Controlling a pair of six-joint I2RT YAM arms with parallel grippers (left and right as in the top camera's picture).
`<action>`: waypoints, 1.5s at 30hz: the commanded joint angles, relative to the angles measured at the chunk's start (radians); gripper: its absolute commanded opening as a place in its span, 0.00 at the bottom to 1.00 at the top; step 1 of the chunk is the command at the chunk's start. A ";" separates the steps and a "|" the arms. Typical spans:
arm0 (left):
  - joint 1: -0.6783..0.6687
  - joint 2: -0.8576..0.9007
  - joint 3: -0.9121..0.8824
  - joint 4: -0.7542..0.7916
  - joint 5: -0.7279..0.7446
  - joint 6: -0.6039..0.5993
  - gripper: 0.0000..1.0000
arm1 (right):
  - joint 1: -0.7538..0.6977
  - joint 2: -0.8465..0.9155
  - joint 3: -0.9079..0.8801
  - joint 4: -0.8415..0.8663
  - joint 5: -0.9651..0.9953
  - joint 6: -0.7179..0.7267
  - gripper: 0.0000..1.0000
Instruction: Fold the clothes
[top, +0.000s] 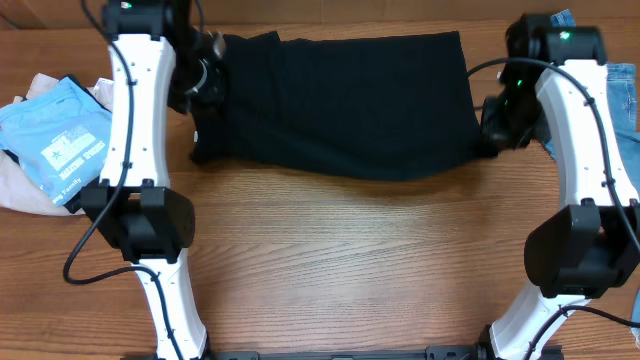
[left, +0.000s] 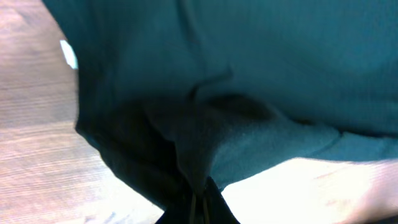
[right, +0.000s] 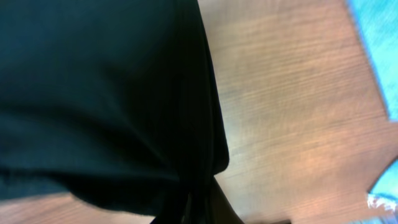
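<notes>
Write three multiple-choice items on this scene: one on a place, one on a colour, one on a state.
1. Where does the sky-blue garment lie? A on the T-shirt; B under the T-shirt; C beside the left arm.
2. The T-shirt's colour? A white; B black; C red.
3. The left gripper is: A shut on the T-shirt; B wide open; C out of view.
Answers: C, it lies outside the left arm; B, its fabric looks black overhead; A, fabric bunches into its fingertips.
</notes>
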 joint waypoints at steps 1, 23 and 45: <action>-0.013 -0.016 -0.081 -0.005 -0.003 0.043 0.04 | -0.024 -0.001 -0.077 0.003 0.023 0.005 0.04; -0.022 -0.210 -0.722 0.020 -0.045 0.003 0.04 | -0.055 -0.201 -0.501 0.107 -0.043 0.051 0.04; -0.009 -0.507 -1.086 0.448 -0.169 -0.235 0.04 | -0.150 -0.378 -0.579 0.255 -0.100 0.075 0.04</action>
